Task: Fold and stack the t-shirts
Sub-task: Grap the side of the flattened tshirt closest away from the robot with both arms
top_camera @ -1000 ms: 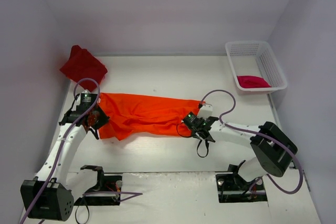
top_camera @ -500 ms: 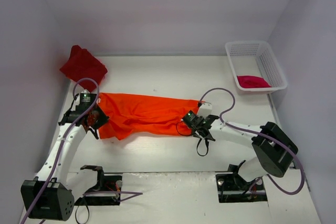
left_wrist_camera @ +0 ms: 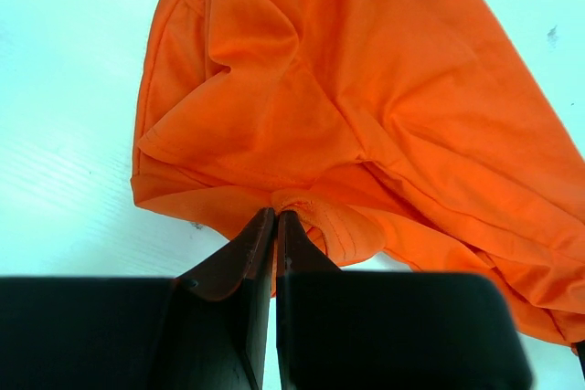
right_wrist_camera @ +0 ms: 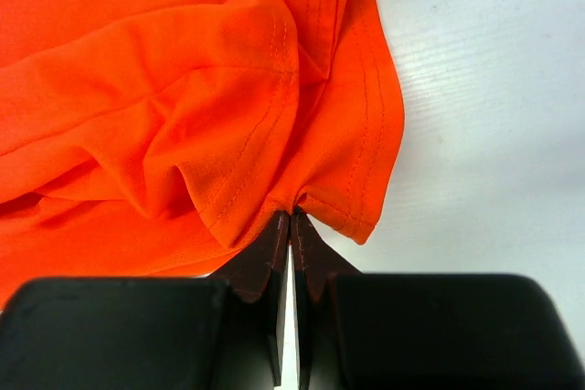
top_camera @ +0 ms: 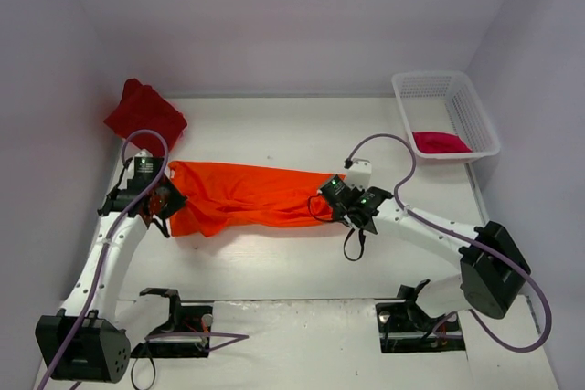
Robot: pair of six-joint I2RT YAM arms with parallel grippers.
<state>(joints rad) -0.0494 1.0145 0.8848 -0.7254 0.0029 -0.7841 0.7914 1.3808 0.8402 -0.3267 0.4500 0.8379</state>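
The bright orange soft cloth t-shirt (top_camera: 247, 196) is stretched in a long rumpled band across the middle of the white worktop (top_camera: 274, 134), and it is pinched at both ends. The left hand (left_wrist_camera: 275, 218) is closed tight on a small fold of cloth at the shirt's left end. The right hand (right_wrist_camera: 291, 218) is closed just as tight on a stitched hem corner at its right end. In both wrist views the dark fingers meet with only cloth between them.

The step in hand is judged to be the spreading or first fold of this shirt. It would be done well if both ends were raised together and level, with the pull kept even so that no twist is put into the band. Each grip takes only a thin pinch, so a sharp tug could slip the hem free; a slow, steady draw is advised.

The orange cloth is a thin, matte knit, limp and deeply creased, with a double row of stitching along the hem at its right end. The worktop beneath it is smooth and faintly grained.

A dark red cloth t-shirt (top_camera: 144, 113) lies folded in a rough square beyond the orange shirt's left end, near it but apart. A crimson-pink cloth t-shirt (top_camera: 441, 142) sits crumpled inside a white plastic mesh basket (top_camera: 475, 116) — well beyond the orange shirt's right end.
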